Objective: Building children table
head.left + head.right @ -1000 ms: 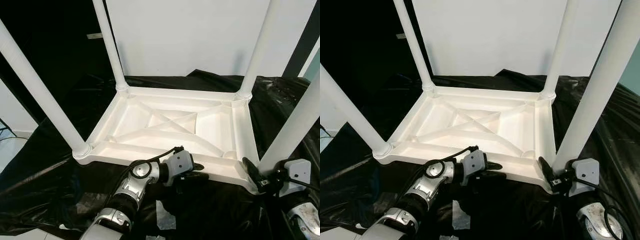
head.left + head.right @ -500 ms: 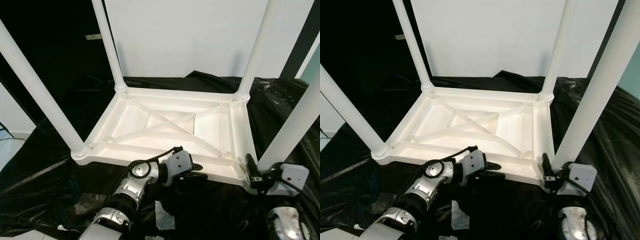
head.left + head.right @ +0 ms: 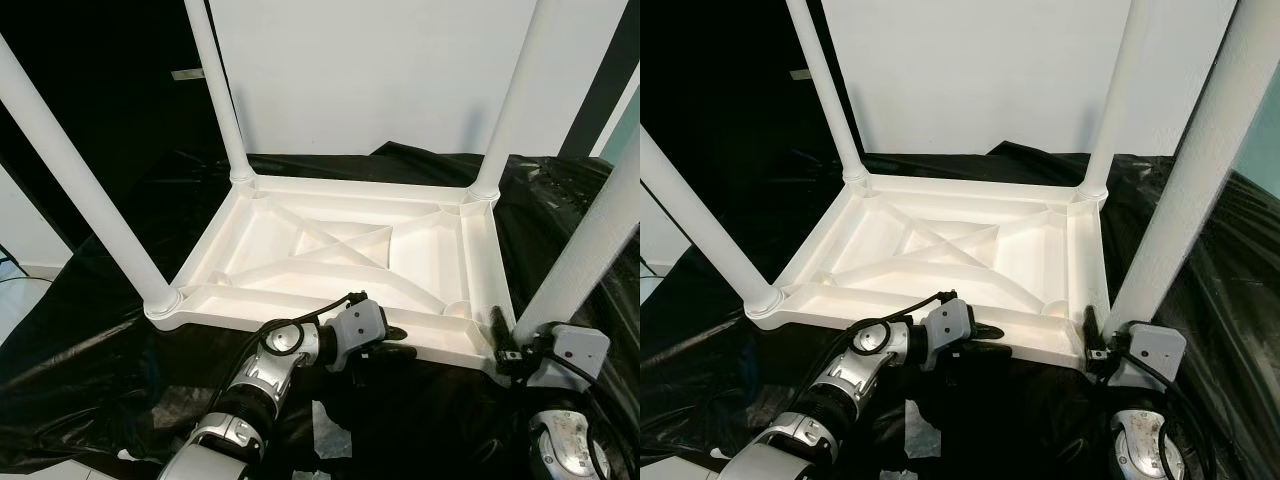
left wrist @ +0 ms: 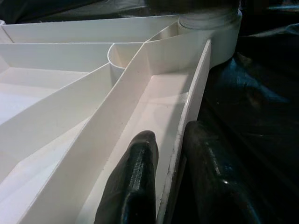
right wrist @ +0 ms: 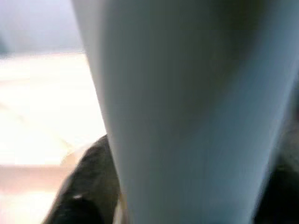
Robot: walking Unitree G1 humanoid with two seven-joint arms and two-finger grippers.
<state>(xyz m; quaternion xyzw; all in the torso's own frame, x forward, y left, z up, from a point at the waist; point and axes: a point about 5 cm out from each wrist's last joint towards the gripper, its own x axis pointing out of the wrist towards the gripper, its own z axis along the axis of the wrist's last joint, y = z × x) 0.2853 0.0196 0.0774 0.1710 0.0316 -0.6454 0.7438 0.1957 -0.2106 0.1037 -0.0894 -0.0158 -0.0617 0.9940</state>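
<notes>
Your left gripper (image 4: 170, 177) is clamped on the table rim (image 3: 430, 349), while your right gripper (image 3: 508, 340) holds the table leg (image 3: 585, 250).

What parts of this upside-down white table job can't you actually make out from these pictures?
- Leg tops: all four cut off by the eye views' edges.
- Right gripper fingers: in the right wrist view the near-right leg, blurred, partly covers them.
- Black sheet: the tabletop hides what lies underneath.
</notes>
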